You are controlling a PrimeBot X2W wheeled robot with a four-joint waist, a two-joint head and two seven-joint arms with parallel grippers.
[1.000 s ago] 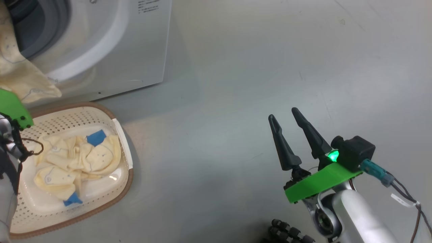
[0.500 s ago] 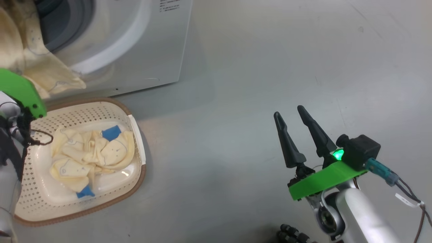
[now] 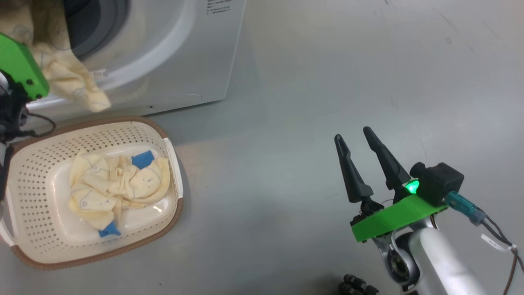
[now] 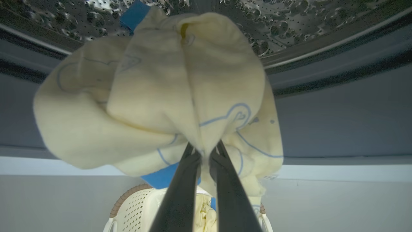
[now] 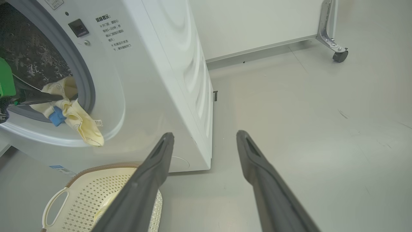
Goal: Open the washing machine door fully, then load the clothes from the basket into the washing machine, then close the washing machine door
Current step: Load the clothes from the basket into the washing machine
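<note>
The left gripper (image 4: 205, 150) had its two dark fingers pinched tight on a cream-yellow garment (image 4: 180, 96). It gripped a gathered fold, so the cloth ballooned out ahead of the tips. In the left wrist view the steel drum (image 4: 289, 19) ran across the top of the frame, straight beyond the cloth, so the opening of the washing machine (image 3: 192, 53) lay dead ahead along the fingers.

At the left of the right wrist view, the garment looked to be only at the mouth. Its tail drooped down and outward over the machine's white front, outside the drum. My reading was that the arm needed to reach further in along its own finger line before letting go, or the tail might slide back out.

The rest of the clothes (image 3: 118, 184) lay bunched in the basket (image 3: 49, 155) at the lower left of the head view, just below that opening. The right gripper (image 3: 352, 134) stood wide open and empty at the lower right, well apart from both. The left arm was plainly the nearer one.
</note>
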